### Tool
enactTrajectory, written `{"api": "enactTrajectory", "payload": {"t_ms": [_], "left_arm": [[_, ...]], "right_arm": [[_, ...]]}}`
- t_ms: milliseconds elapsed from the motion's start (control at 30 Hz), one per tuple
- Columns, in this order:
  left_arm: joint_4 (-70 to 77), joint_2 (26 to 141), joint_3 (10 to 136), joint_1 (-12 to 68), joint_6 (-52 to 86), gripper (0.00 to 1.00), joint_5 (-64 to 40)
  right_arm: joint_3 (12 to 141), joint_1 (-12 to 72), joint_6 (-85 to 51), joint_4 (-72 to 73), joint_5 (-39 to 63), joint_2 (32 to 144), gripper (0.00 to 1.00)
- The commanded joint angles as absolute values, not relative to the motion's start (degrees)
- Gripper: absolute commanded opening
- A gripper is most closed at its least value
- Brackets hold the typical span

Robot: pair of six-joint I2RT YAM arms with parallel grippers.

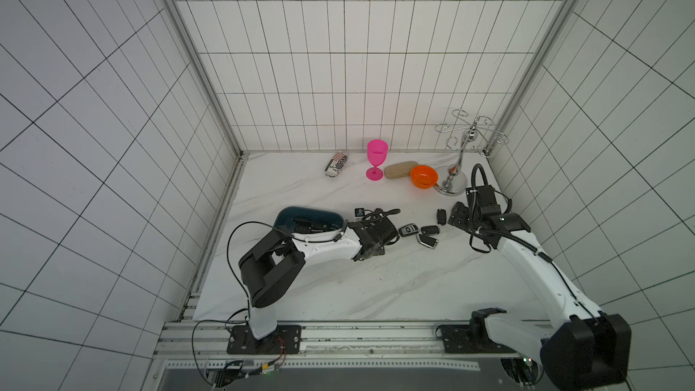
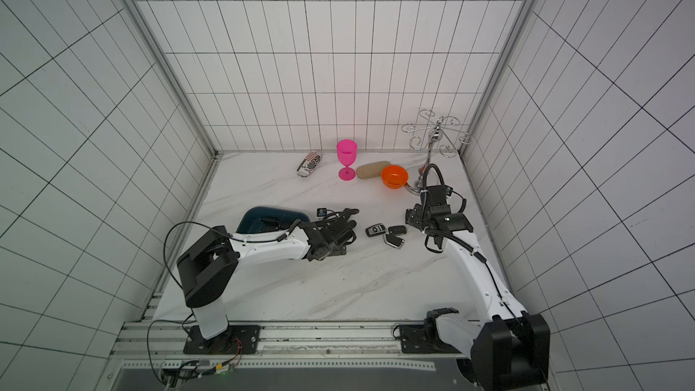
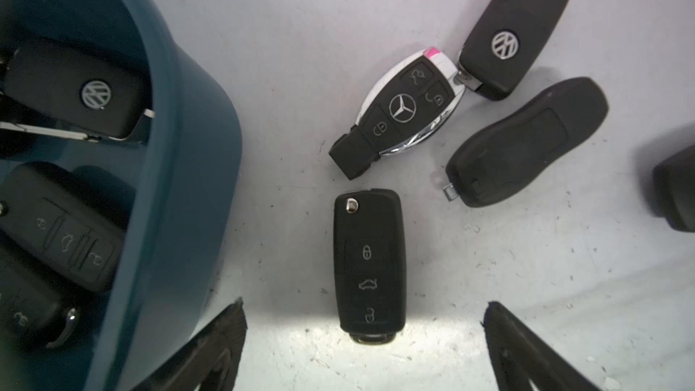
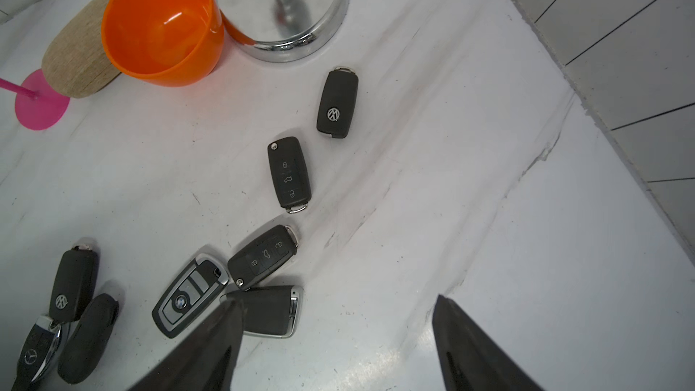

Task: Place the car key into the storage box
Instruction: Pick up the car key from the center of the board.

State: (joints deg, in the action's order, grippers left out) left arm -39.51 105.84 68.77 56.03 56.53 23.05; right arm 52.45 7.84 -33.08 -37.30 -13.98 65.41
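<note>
White tiled walls (image 1: pixel 113 144) on three sides, marble-look counter (image 1: pixel 338 295) below.

- Storage box (image 1: pixel 301 209): dark teal, at about 9 o'clock from the counter's middle in both top views. Several black keys (image 3: pixel 75 88) lie inside.
- Left tool (image 3: pixel 364 303): low over the counter at the box's 3 o'clock, fingers spread wide, pinching nothing.
- Car key (image 3: pixel 370 265): black flip type with three buttons. It lies flat on the counter between those fingers, touching neither, just beside the box's outer wall.
- Near it lie a chrome-edged key (image 3: pixel 406 107), a badge key (image 3: pixel 515 31) and a plain black fob (image 3: pixel 526 141).
- Right tool (image 4: pixel 338 300): at about 3 o'clock of the counter, fingers apart, empty, bare counter between them. A key cluster (image 1: pixel 419 235) lies just beside it, toward 9 o'clock.
- Back row:
  - patterned packet (image 1: pixel 336 165) at 11 o'clock
  - pink goblet (image 1: pixel 377 159) upright at 12
  - tan block (image 1: pixel 400 170)
  - orange bowl (image 1: pixel 424 176) at 1
  - chrome stand (image 1: pixel 457 167) at 2, its base just beside the bowl
</note>
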Motion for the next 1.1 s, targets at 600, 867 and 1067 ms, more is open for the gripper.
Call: {"api": "enactTrajectory", "payload": {"t_ms": [600, 867, 1067], "left_arm": [[-34.5, 111.71, 68.44, 54.36, 56.81, 0.74, 16.48], [-34.55, 111.51, 67.38, 55.1, 57.68, 0.65, 15.51], [-34.47, 111.36, 67.3, 55.28, 57.37, 0.51, 14.94]], "right_arm": [[58.79, 1.07, -44.5, -28.78, -18.1, 82.39, 0.77], [62.94, -1.85, -43.86, -26.36, -17.01, 90.71, 0.62], [66.06, -3.26, -42.9, -25.66, -13.9, 98.25, 0.63]]}}
